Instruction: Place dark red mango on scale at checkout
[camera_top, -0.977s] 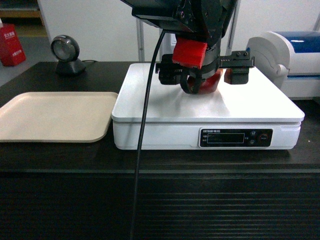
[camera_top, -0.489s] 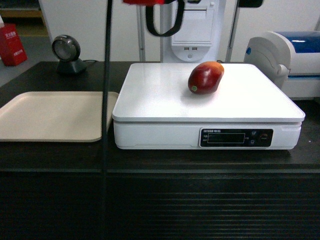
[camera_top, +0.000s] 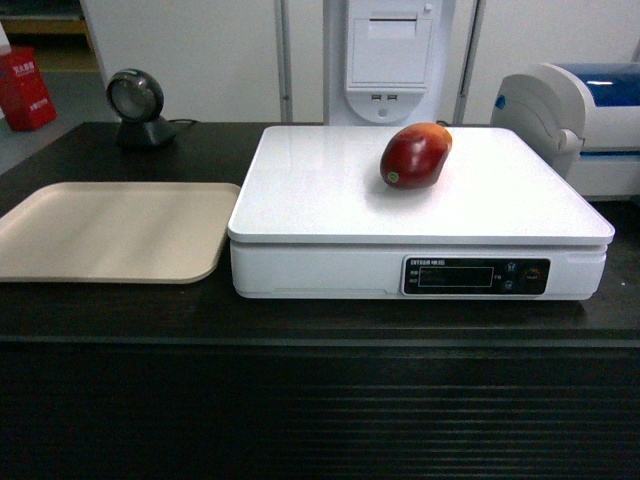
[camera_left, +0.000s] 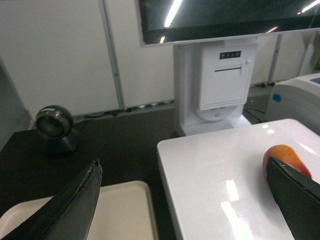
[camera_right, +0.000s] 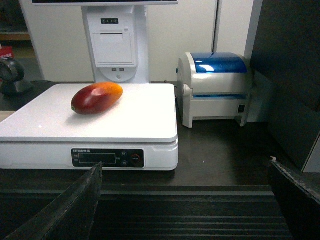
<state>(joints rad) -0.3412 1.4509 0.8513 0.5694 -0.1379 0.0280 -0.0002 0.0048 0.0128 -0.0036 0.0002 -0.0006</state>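
a beige tray (camera_top: 110, 230) lies flat at the left. behind it, near the back edge, stands a round black scanner (camera_top: 138, 108) on a dark base. at the far right sits a white printer (camera_top: 580, 125) with a blue lid. a white receipt kiosk (camera_top: 391, 55) rises behind, under a dark screen (camera_left: 230, 17). a red box (camera_top: 22, 88) stands far left.

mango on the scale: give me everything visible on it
The dark red mango is an oval fruit with glossy skin, deep red shading to orange-yellow at its far end and a small pale spot at its near tip. It lies on its side, slanted, on the scale, right of centre towards the back. Only the white platform touches it; no gripper is near it.
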